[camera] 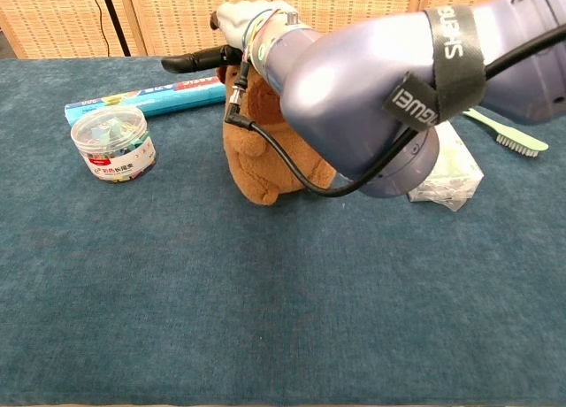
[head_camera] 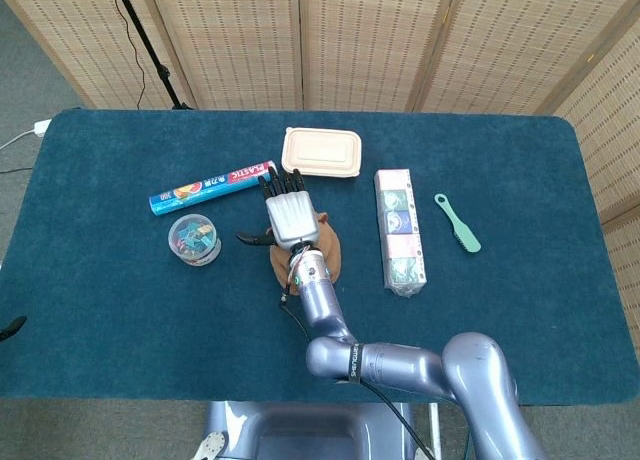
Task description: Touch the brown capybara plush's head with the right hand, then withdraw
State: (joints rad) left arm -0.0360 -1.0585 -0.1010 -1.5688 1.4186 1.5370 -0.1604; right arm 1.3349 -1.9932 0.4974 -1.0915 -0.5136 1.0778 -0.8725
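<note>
Mid-table, the right hand (head_camera: 291, 216) lies flat on the brown capybara plush (camera: 265, 159), fingers (head_camera: 283, 184) spread open beyond its head, gripping nothing, thumb out sideways.

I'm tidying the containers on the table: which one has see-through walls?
The round tub of coloured clips, beside the blue wrap box. The beige lidded box and the tissue pack hide their contents.
</note>
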